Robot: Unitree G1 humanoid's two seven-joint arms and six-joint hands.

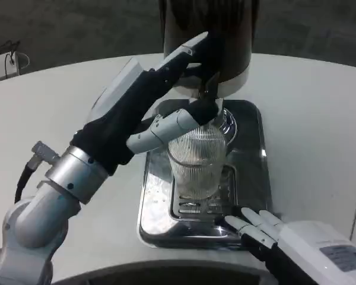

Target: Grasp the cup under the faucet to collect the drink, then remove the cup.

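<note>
Head view. We count one ribbed clear cup, upright on the grate of the steel drip tray under the faucet of one dark dispenser. Left hand reaches over the cup toward the faucet, holding nothing we can see. Right hand rests at the tray's near right corner, fingers loosely spread (grey label on its back, unreadable).
</note>
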